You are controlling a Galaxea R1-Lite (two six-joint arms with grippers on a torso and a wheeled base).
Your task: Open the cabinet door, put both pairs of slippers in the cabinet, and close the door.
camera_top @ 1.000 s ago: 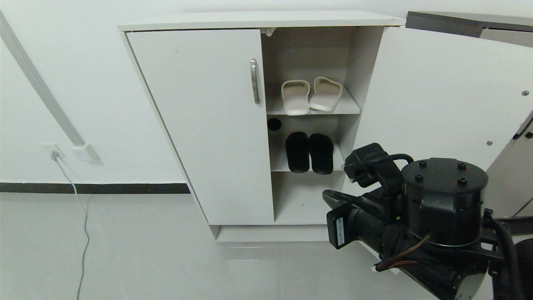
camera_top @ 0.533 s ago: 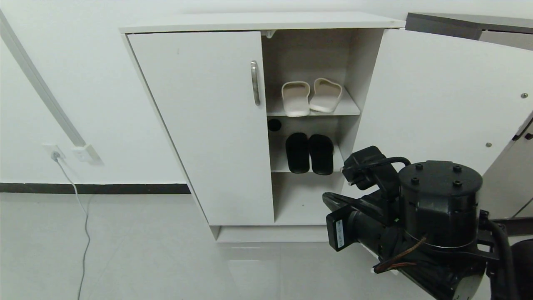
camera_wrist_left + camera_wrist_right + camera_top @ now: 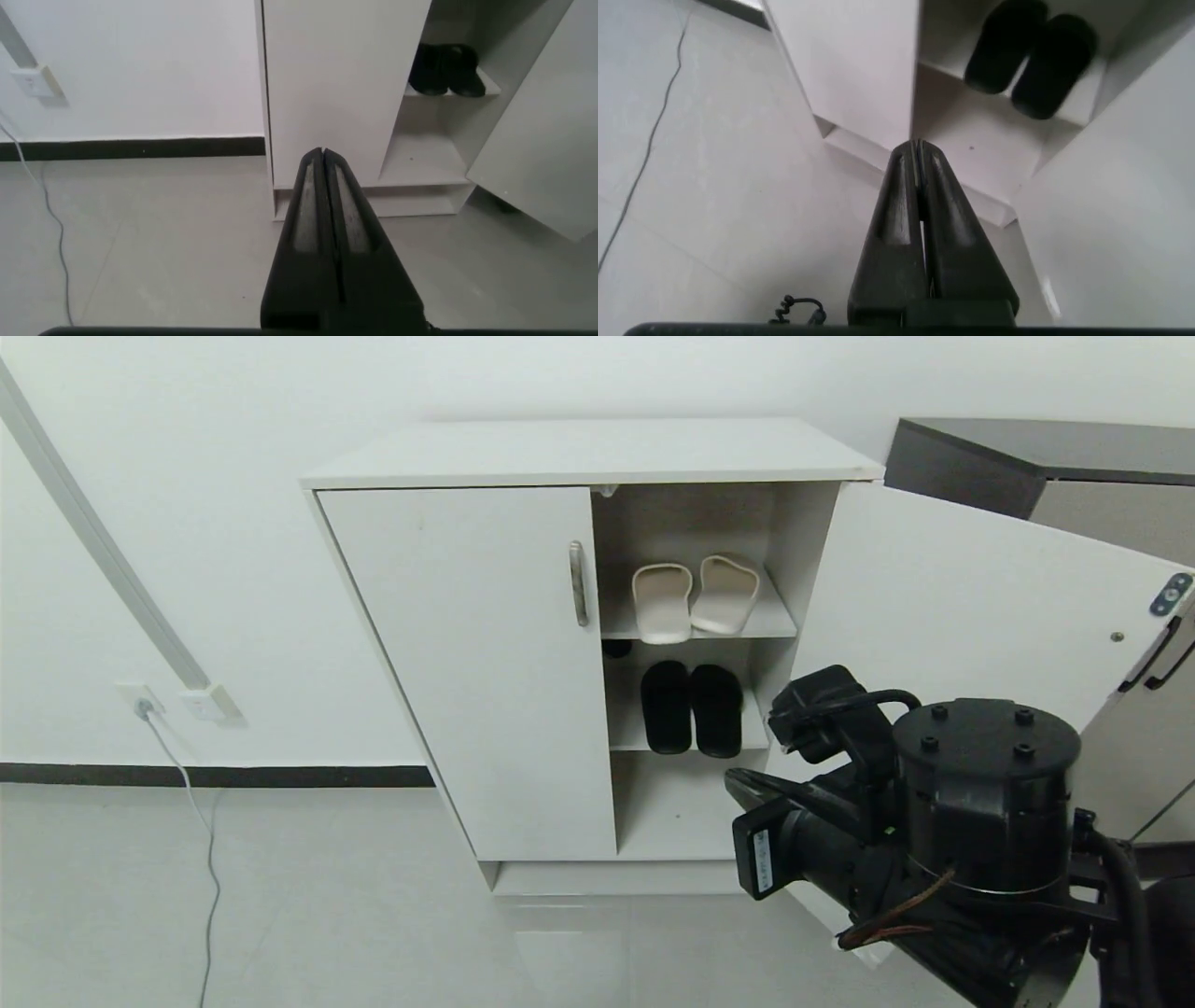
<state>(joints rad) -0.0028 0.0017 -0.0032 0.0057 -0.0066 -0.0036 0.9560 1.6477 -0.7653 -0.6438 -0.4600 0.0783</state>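
The white cabinet [image 3: 588, 453] stands against the wall with its left door [image 3: 476, 663] closed and its right door [image 3: 971, 607] swung wide open. A pair of white slippers [image 3: 691, 597] lies on the upper shelf. A pair of black slippers [image 3: 691, 707] lies on the shelf below; the black slippers [image 3: 1032, 56] lie ahead of my right gripper [image 3: 920, 154]. That gripper is shut on nothing and hangs over the floor before the cabinet's base. My left gripper [image 3: 322, 157] is also shut and empty, low over the floor, facing the closed left door [image 3: 336, 75].
The open door [image 3: 1120, 205] juts out close beside my right arm [image 3: 934, 821]. A wall socket [image 3: 140, 705] with a hanging cable [image 3: 210, 859] is at the left. A grey unit [image 3: 1027, 457] stands behind the open door. Bare tiled floor [image 3: 327, 915] spreads in front.
The head camera has shifted, so the cabinet sits lower and smaller in the picture and its top shows. Slippers, doors and my right arm have kept their places.
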